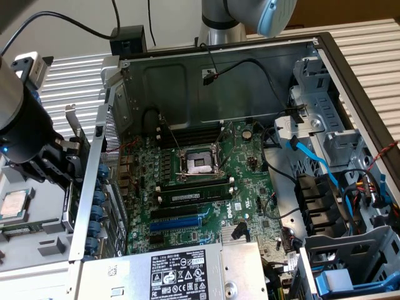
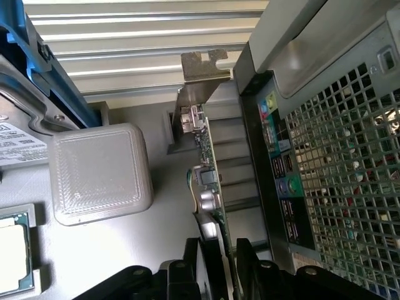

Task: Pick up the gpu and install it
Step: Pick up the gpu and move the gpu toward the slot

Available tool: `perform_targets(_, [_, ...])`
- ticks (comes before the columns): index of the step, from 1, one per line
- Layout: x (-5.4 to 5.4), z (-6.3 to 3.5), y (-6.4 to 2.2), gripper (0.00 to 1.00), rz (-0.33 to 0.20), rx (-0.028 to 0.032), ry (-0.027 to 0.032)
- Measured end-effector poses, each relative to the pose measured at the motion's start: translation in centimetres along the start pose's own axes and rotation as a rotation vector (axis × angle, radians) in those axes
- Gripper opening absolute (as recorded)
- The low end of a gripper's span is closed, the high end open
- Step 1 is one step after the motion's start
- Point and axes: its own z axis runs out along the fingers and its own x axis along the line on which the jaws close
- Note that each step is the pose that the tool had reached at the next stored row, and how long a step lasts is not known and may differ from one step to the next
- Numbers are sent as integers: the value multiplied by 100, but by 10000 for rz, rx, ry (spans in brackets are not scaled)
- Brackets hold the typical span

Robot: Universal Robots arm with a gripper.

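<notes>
The gpu (image 2: 209, 181) shows edge-on in the wrist view: a thin green board with small connectors and a silver end bracket (image 2: 203, 65) at its far end. My gripper (image 2: 220, 253) has a black finger beside each face of the card, still open around it. In the exterior view the gripper (image 1: 65, 165) is at the exterior view's left, outside the open computer case, with the gpu's silver bracket (image 1: 74, 125) sticking up beside the case's perforated rear wall (image 1: 106, 187).
The open case holds a green motherboard (image 1: 206, 181) with a bare CPU socket (image 1: 199, 164), a memory stick (image 1: 194, 195) and a blue slot (image 1: 178, 222). A power supply (image 1: 181, 272) sits in front. A grey block (image 2: 103, 172) and a processor (image 1: 15, 203) lie on the tray outside.
</notes>
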Motion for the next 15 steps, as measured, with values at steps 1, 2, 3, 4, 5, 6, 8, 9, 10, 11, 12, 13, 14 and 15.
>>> perform_targets(1, [-5, 1, 1, 38, 9, 0, 42])
perform_targets(2, [-10, 2, 1, 38, 16, 2, 77])
perform_targets(3, [-18, 3, 2, 38, 26, 11, 130])
perform_targets(4, [-27, 4, 4, 38, 37, 22, 190])
perform_targets(5, [-35, 5, 5, 38, 47, 33, 249])
perform_targets(6, [-45, 6, 7, 38, 59, 46, 313])
perform_targets(8, [-57, 8, 9, 38, 76, 64, 410])
perform_targets(9, [-62, 9, 10, 38, 81, 70, 437])
perform_targets(10, [-65, 10, 10, 38, 85, 72, 452])
perform_targets(11, [-69, 10, 11, 38, 87, 75, 466])
perform_targets(12, [-78, 10, 13, 38, 91, 80, 491])
perform_targets(13, [-82, 8, 14, 38, 94, 83, 505])
perform_targets(14, [-85, 4, 15, 38, 96, 86, 513])
perform_targets(15, [-86, 3, 16, 38, 97, 87, 516])
